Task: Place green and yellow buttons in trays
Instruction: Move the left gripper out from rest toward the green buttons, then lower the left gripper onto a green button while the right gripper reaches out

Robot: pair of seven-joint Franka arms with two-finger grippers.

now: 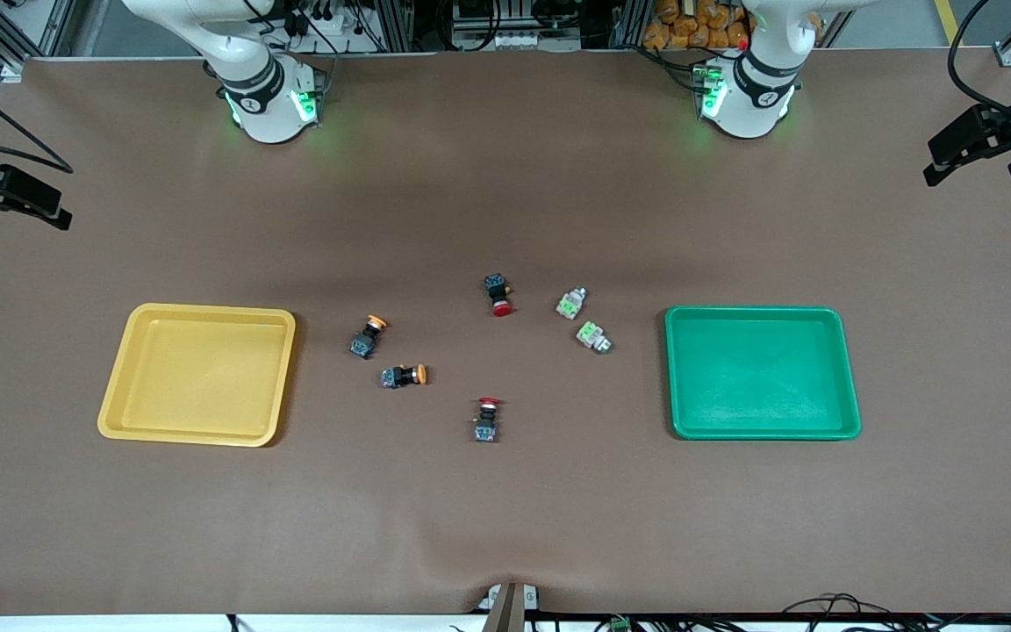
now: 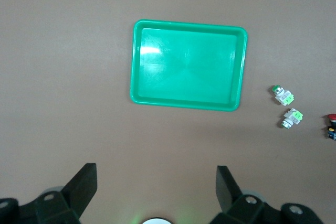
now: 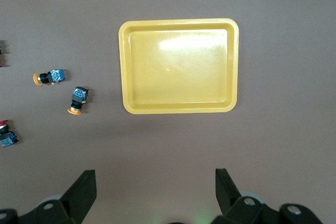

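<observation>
Nearest red button (image 1: 487, 418): lies closest to the front camera, about midway along the tabletop (image 1: 505, 527), red cap pointing away from the camera; cut off at the frame edge in the right wrist view (image 3: 6, 136)
Second red button (image 1: 498, 294): farther from the camera, cap toward it; only a sliver shows at the frame edge in the left wrist view (image 2: 332, 127)
Yellow buttons: one (image 1: 369, 336) (image 3: 77, 99) just beside the yellow tray's edge, the other (image 1: 404, 377) (image 3: 48, 77) a little nearer the camera; both on their sides on the bare tabletop
Green buttons: one (image 1: 570, 303) (image 2: 291, 118) and one (image 1: 594, 336) (image 2: 283, 95) lie close together near the green tray, outside it
Yellow tray (image 1: 198, 373) (image 3: 178, 65): toward the right arm's end of the tabletop, nothing in it
Green tray (image 1: 762, 371) (image 2: 188, 64): toward the left arm's end, nothing in it
Left tool (image 2: 156, 192): fingers spread wide, holding nothing, high over the tabletop by the green tray; in the front view, its fingers show at the right edge
Right tool (image 3: 156, 192): fingers spread wide, holding nothing, high over the tabletop by the yellow tray; in the front view, its fingers show at the left edge
Hard to make out: markings on the button bodies are too small to read
</observation>
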